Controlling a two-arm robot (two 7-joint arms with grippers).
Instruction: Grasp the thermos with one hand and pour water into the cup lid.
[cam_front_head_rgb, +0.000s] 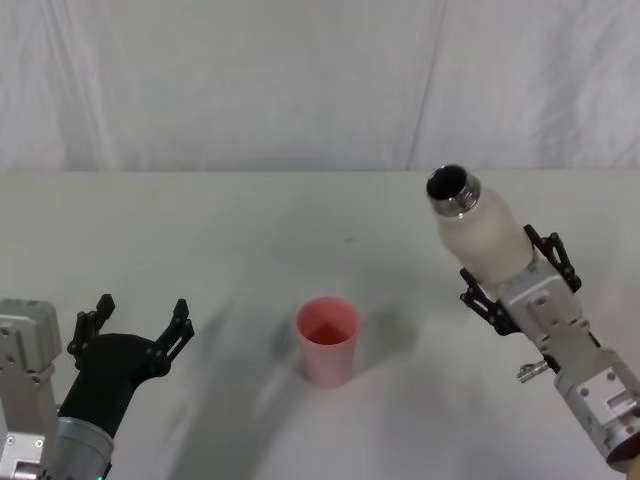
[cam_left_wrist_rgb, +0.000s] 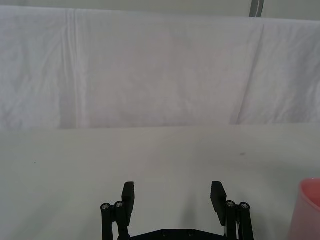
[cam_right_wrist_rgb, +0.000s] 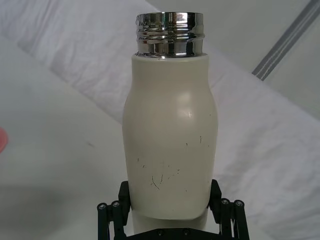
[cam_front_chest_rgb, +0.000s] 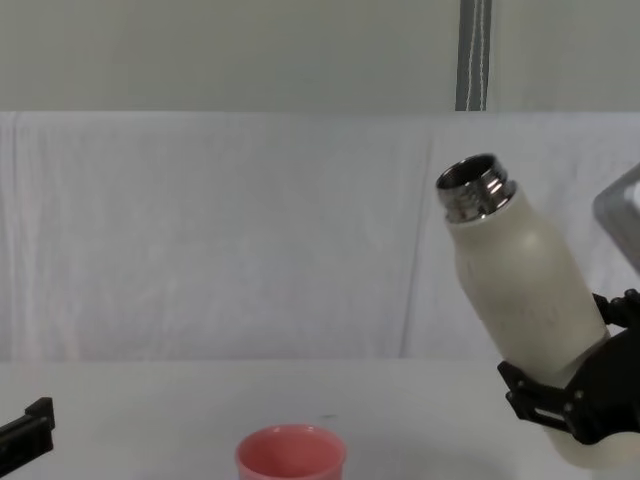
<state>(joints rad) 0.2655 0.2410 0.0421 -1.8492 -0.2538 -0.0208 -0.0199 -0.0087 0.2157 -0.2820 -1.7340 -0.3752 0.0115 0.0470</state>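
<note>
Thermos (cam_front_head_rgb: 482, 227) tilts above white table (cam_front_head_rgb: 250, 220), white backdrop (cam_front_head_rgb: 300, 80).

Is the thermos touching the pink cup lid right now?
Apart. The chest view shows the thermos lifted and tilted in the right hand, with open space between it and the cup lid on the table.

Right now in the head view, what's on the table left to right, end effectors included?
Left end effector, open, low over the table → cup lid, upright → thermos, tilted with its neck toward the cup lid, clamped in the right end effector.
</note>
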